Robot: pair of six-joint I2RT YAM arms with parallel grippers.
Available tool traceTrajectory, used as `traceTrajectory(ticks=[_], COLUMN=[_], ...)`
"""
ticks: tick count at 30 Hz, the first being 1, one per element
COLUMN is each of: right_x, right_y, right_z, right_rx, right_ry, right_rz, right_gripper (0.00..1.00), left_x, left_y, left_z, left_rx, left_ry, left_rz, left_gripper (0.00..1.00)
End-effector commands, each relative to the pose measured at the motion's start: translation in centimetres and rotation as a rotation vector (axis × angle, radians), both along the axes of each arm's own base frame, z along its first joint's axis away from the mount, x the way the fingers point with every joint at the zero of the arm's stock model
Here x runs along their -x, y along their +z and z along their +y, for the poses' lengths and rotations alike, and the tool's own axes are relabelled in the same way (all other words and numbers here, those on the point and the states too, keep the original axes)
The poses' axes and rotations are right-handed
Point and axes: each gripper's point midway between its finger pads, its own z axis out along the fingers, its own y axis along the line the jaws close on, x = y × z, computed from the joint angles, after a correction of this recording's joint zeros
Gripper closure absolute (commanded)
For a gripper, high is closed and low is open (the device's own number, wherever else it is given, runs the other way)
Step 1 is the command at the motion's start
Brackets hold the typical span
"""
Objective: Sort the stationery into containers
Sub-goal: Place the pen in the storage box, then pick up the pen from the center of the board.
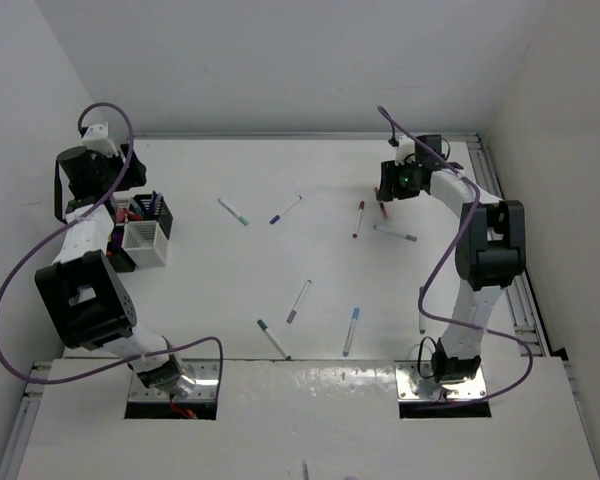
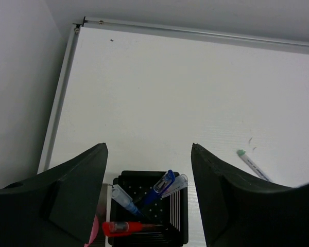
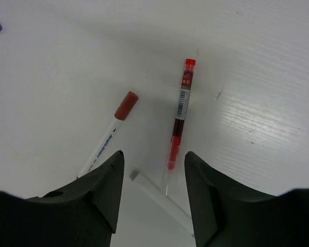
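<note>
- Your left gripper (image 2: pixel 149 150) has its jaws spread wide, with nothing between them.
- Directly below that gap stands a black mesh holder (image 2: pixel 144 174). Inside it a blue pen (image 2: pixel 163 185) and a clear-capped pen (image 2: pixel 123 197) lean against the walls, and a red-capped pen (image 2: pixel 124 227) lies across the bottom.
- In the overhead view, the white mesh holder (image 1: pixel 145 243) sits just beside the black one, on the side nearer the arm bases.
- Out to the right of the left gripper, a green-capped pen (image 2: pixel 251 163) lies loose on the table (image 2: pixel 170 92).
- Your right gripper (image 3: pixel 150 158) has its jaws partly apart and closed on nothing.
- The near end of a red gel pen (image 3: pixel 179 110) lies in that gap, close to one finger. A clear pen (image 3: pixel 162 194) crosses beneath. You cannot tell whether the fingers touch either.
- A brown-capped marker (image 3: pixel 105 141) slants just outside the other finger.
- Farther out, mid-table, lie a purple-capped pen (image 1: pixel 285 210), a grey pen (image 1: pixel 299 300), a teal-capped pen (image 1: pixel 273 339) and a light-blue pen (image 1: pixel 351 331), well apart from both holders.
</note>
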Motion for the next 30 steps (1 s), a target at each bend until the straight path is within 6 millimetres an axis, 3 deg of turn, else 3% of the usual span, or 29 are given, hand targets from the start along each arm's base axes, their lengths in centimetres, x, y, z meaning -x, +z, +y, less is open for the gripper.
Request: traceTrajectory(ticks=[1, 6, 17, 20, 23, 24, 27, 30], right_x=[-2.7, -4.5, -4.5, -4.6, -4.4, -4.7, -5.9, -8.6], right_y=[0.5, -1.0, -5.7, -6.4, -7.2, -6.9, -5.2, -0.1], right_z=[0.3, 0.2, -0.2, -0.4, -0.5, -0.6, -0.6, -0.6], right_rx=[0.001, 0.061, 0.188, 0.224, 0.272, 0.28, 0.297, 0.284], right_ry=[-0.009, -0.021, 0.018, 0.031, 0.053, 0.052, 0.049, 0.02], right_rz=[-0.058, -0.066, 0.0, 0.007, 0.02, 0.007, -0.056, -0.185], right_gripper=[0.52, 0.57, 0.65, 0.74, 0.91, 0.99, 1.0, 1.0], left_x=[0.3, 1.1, 1.6, 1.8, 1.9, 2.0, 2.5, 3.1], left_y=[4.6, 7.0, 10.1, 10.7, 11.3, 11.5, 11.9, 12.2], left_z=[-0.9, -1.8, -3.3, -3.3, -3.4, -3.5, -3.8, -4.9], left_rx=[-0.007, 0.01, 0.003, 0.003, -0.009, -0.014, -0.012, 0.014], left_ry=[-0.039, -0.058, -0.098, -0.098, -0.101, -0.104, -0.11, -0.145], left_rz=[-0.111, -0.148, -0.19, -0.194, -0.202, -0.207, -0.231, -0.286], left_gripper=[0.28, 0.27, 0.27, 0.27, 0.27, 0.27, 0.27, 0.27])
